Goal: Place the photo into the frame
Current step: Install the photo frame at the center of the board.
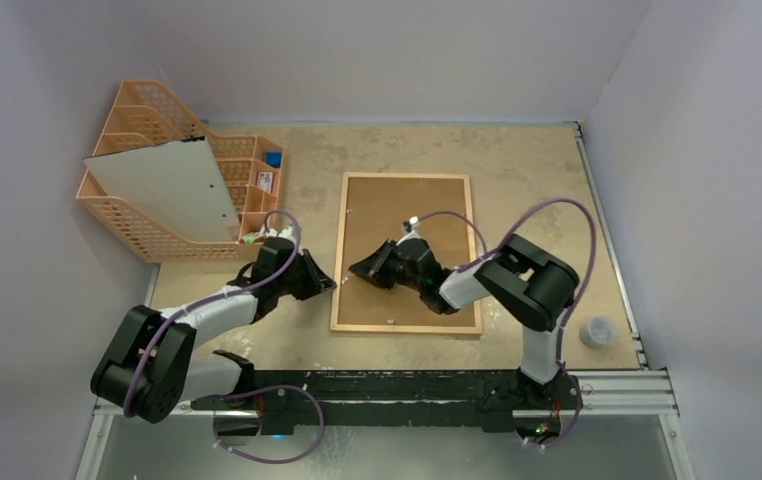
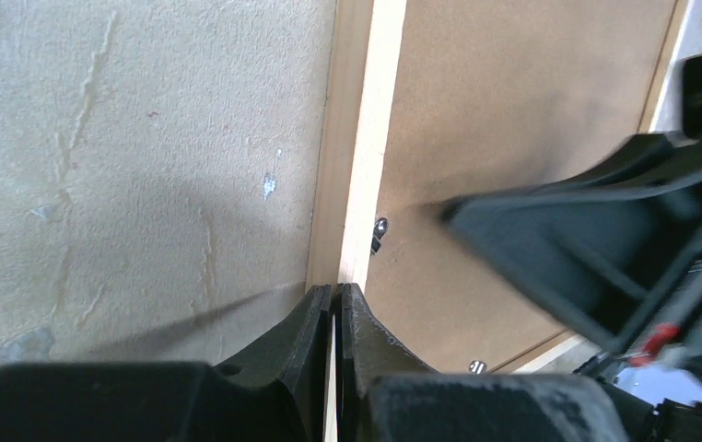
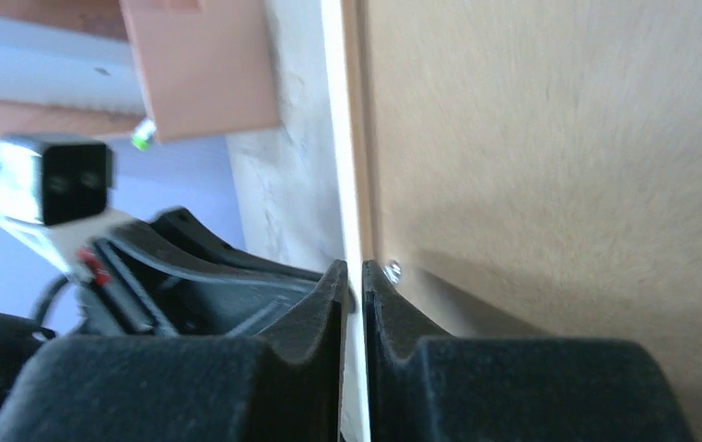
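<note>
Top cam's up high on the near side, looking down over the whole table (image 1: 517,160). Both wrist cams sit low and super close at the frame (image 2: 370,138), along its left edge, facing each other.

Regarding the frame (image 1: 407,177): lies flat on the table (image 1: 527,170), back side up, roughly at the middle, long sides running from the near edge toward the far wall. Shows thin light-wood edging all round a brown hardboard backing (image 1: 427,205) that fills the whole opening, set inside the rim. Carries small metal tabs (image 2: 380,224) at the inner edge of the left long side, resting over the backing. Hides the pane and anything under the backing.
</note>
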Robot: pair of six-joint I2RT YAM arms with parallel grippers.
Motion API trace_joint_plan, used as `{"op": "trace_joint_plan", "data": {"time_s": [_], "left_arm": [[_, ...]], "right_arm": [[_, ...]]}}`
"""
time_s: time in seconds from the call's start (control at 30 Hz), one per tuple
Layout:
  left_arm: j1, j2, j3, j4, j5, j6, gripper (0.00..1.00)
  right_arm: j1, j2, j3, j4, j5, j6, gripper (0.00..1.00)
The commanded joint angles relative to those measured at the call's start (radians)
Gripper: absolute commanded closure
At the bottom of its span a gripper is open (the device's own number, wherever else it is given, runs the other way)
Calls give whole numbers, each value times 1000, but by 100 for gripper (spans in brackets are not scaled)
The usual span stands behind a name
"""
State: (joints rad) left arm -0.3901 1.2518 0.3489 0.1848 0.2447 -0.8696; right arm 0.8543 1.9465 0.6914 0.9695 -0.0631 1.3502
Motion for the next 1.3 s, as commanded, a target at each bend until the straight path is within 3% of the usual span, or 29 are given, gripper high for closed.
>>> {"op": "trace_joint_plan", "data": {"time_s": [0.0,0.17,0.27,0.43,0.6,0.77,1.03,1.27], "left_arm": [[-13,-19,124,-253,-50,54,95],[-6,-26,233,-348,-30,106,84],[-7,-56,285,-419,24,171,77],[-82,-98,364,-596,103,342,68],[-196,-145,349,-646,158,365,60],[-291,-124,325,-676,88,290,55],[-428,-99,244,-569,39,114,49],[-520,-94,176,-493,-15,-29,43]], "right_arm": [[-79,-181,-1,-161,66,-124,86],[-166,-313,10,-321,37,-229,82],[-225,-329,142,-476,60,-347,77],[-332,-217,446,-721,153,-537,70],[-446,-59,689,-820,142,-629,65],[-528,127,937,-918,134,-684,63],[-595,371,1236,-1027,141,-818,61],[-608,451,1313,-1052,151,-969,61]]}}
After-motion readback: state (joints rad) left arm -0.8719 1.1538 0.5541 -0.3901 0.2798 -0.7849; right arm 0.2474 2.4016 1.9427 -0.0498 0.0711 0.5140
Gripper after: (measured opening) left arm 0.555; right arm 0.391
